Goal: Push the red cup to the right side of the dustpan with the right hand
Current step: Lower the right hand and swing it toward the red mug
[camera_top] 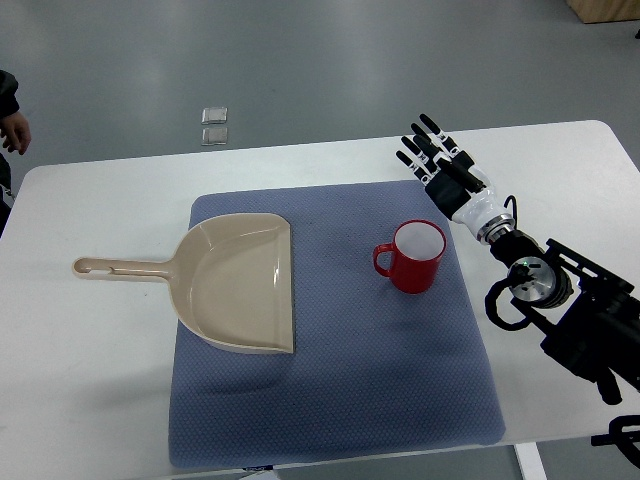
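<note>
At frame centre-right, the red cup (414, 256) stands upright on the blue mat (330, 390), right of the dustpan (235, 283) (well apart). The right hand (440, 160) hovers upper right, fingers extended, holding nothing.

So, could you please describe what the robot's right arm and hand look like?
The right hand has black fingers with white bands near the knuckles and a black palm. A glossy white wrist section joins it to a black forearm with a round silver joint. A thin black cable loops beside the wrist. The left arm is out of view.
</note>
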Controlling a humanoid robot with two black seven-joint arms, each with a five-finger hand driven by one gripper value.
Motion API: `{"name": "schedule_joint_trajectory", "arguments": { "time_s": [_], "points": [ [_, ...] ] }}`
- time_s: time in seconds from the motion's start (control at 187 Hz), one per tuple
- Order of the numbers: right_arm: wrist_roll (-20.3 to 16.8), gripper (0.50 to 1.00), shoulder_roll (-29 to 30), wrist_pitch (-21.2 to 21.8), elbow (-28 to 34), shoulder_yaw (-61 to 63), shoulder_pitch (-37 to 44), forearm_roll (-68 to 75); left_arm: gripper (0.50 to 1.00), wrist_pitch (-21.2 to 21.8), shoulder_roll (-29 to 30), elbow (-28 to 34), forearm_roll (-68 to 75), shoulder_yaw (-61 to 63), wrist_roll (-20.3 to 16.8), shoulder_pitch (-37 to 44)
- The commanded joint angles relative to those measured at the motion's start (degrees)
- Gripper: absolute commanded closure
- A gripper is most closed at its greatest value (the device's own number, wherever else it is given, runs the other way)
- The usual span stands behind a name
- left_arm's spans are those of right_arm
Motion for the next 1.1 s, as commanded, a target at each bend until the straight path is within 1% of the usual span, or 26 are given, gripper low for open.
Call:
{"name": "schedule_joint_trajectory", "arguments": {
  "time_s": [0.0,0.209,0.358,0.471,0.561,0.674,0.802,0.866,0.882,0.979,1.021,1.059,1.096],
  "points": [
    [0.0,0.566,0.0,0.0,0.0,0.0,0.0,0.0,0.5,0.0,0.0,-0.1,0.0,0.0,0.0,0.0],
    [-0.1,0.564,-0.3,0.3,0.0,-0.2,0.4,-0.3,0.5,0.0,0.0,-0.1,0.0,0.0,0.0,0.0],
    [-0.2,0.566,-1.6,4.0,0.1,-0.1,0.7,-5.8,0.5,0.0,0.0,0.0,0.0,-0.1,0.0,0.0],
    [-0.3,0.566,-5.2,7.2,1.0,-0.2,0.9,-9.8,0.5,0.0,0.0,0.0,0.0,-0.1,0.0,0.0],
    [0.1,0.566,-10.0,12.6,3.2,-0.2,0.3,-14.6,0.5,0.0,0.0,0.0,-0.1,-0.2,0.0,0.1],
    [0.5,0.566,-16.5,12.9,7.1,-0.4,-0.9,-19.9,0.5,0.0,0.0,0.0,-0.1,-0.2,0.0,0.0],
    [3.8,0.566,-21.4,12.9,10.6,-0.7,-2.9,-30.0,0.5,0.0,0.0,-0.3,-0.2,-0.2,0.0,0.1],
    [6.4,0.566,-23.2,12.9,12.1,-0.6,-4.2,-36.0,0.5,-0.1,0.0,-0.3,-0.2,-0.2,0.0,0.1],
    [7.6,0.566,-23.6,12.9,12.4,-0.5,-4.7,-37.7,0.5,-0.1,0.0,-0.3,-0.2,-0.2,0.0,0.1],
    [12.1,0.566,-23.7,12.9,12.8,-0.5,-6.4,-43.6,0.5,-0.1,0.0,-0.6,-0.2,-0.2,0.0,0.3],
    [13.5,0.566,-23.3,12.9,12.7,-0.4,-6.8,-45.1,0.5,-0.1,0.0,-0.6,-0.2,-0.2,0.0,0.3],
    [15.7,0.566,-22.9,12.9,12.7,-0.5,-7.4,-46.8,0.5,-0.1,0.0,-0.6,-0.2,-0.2,0.0,0.6],
    [15.8,0.566,-22.6,12.9,12.8,-0.6,-7.8,-48.0,0.5,-0.1,0.0,-0.6,-0.2,-0.2,0.0,0.7]
  ]
}}
